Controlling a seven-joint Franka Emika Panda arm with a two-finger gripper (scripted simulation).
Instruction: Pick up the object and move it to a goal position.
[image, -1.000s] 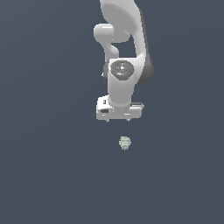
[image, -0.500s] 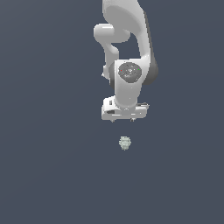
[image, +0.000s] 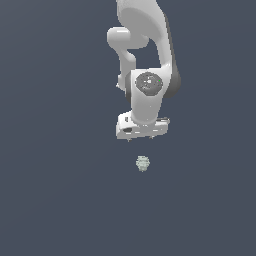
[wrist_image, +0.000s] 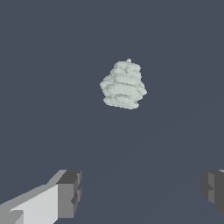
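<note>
Dark slate ground surrounds one lump, lying apart from and just ahead of the single gripper, untouched. It looks light, stiff and rough enough to hold; pinching across its widest ridges seems best. Both fingers stand wide apart, empty.

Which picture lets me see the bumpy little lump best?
The wrist view: the lump looks big, with its ridged layers clear. In the exterior view the lump is only a tiny pale blob below the end effector.
</note>
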